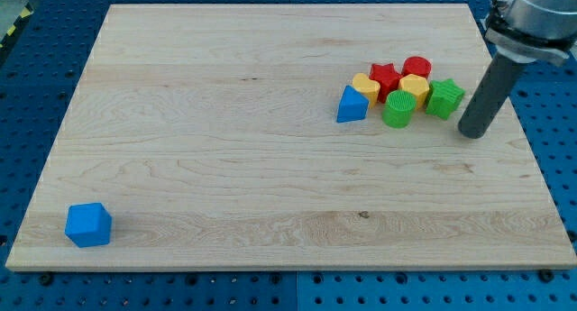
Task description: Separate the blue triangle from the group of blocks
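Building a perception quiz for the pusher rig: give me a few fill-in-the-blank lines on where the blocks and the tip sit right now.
1. My tip stands just to the view's right of the green ____ block.
2. The blue triangle sits at the cluster's ____ end in the view.
3. The lone blue cube lies near the board's bottom-____ corner in the view.
4. The red star lies directly beside the ____ cylinder.

Missing words: star; left; left; red
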Robot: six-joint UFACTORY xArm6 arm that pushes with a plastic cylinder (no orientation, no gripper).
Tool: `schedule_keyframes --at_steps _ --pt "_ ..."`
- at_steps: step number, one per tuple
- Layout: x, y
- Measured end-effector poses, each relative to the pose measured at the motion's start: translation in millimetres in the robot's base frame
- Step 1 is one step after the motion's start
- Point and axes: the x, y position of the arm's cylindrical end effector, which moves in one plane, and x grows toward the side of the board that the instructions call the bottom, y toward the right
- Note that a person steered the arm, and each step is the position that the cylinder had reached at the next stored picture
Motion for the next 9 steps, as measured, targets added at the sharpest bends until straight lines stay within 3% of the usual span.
schedule_keyframes --at_steps 1,3,6,9 --pt "12 -17" --pt "-3 -124" --pt "-46 -134" --pt "-74 -235"
